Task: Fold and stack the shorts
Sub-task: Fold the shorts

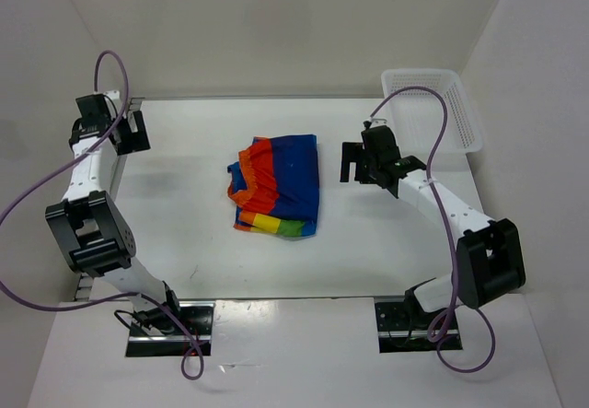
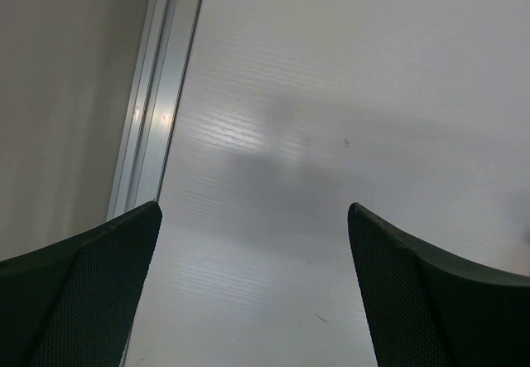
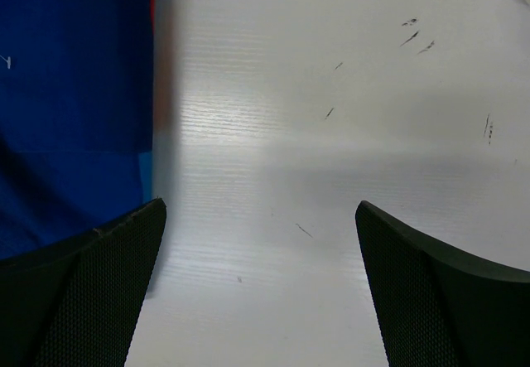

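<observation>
The rainbow-striped shorts (image 1: 278, 185) lie folded in a compact bundle at the middle of the white table, blue on top with red, orange, yellow and green at the left and near edges. My right gripper (image 1: 354, 161) hovers just right of them, open and empty; in its wrist view (image 3: 258, 243) the shorts' blue cloth (image 3: 74, 110) fills the left side. Far off at the back left corner my left gripper (image 1: 136, 132) stands open over bare table, and its wrist view (image 2: 252, 247) holds only white surface between the fingers.
A white plastic mesh basket (image 1: 442, 104) sits at the back right corner. White walls close in the table on three sides, with a metal rail (image 2: 157, 94) along the left edge. Purple cables loop off both arms.
</observation>
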`<state>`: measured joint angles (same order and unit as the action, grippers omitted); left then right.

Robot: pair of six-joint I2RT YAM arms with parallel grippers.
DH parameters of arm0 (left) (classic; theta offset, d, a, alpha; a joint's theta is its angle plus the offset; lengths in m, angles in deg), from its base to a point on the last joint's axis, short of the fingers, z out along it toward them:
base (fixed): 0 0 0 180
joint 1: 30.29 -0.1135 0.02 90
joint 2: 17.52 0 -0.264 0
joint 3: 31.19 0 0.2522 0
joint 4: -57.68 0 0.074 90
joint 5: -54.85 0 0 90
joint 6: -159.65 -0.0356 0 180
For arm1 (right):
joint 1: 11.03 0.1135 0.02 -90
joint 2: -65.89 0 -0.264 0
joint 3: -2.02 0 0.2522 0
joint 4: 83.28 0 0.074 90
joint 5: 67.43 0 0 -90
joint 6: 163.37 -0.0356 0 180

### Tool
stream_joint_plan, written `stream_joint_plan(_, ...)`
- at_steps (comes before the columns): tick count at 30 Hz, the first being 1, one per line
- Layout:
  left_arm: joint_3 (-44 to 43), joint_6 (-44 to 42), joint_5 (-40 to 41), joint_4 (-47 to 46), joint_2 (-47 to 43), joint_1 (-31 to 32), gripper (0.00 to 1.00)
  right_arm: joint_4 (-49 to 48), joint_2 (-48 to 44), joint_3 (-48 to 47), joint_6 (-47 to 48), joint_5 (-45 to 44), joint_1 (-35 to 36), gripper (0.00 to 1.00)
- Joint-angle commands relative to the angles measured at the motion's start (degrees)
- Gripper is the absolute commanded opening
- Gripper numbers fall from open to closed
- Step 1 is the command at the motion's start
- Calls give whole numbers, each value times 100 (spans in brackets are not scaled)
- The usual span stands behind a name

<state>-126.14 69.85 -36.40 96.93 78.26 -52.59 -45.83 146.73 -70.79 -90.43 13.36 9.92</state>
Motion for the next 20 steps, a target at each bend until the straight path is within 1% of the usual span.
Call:
stream_joint_plan(1,42,-21,292,-221,-218,33,100,-22,37,-125,27,-10,-38,100)
stream_joint_plan(14,173,-21,301,-326,-271,33,100,-22,37,-72,27,-10,-38,100)
stream_joint_plan(16,234,-21,118,-326,-271,33,100,-22,37,-72,27,-10,-38,100)
stream_joint_plan(20,235,-21,47,-326,-271,33,100,-83,37,-19,27,42,-38,100)
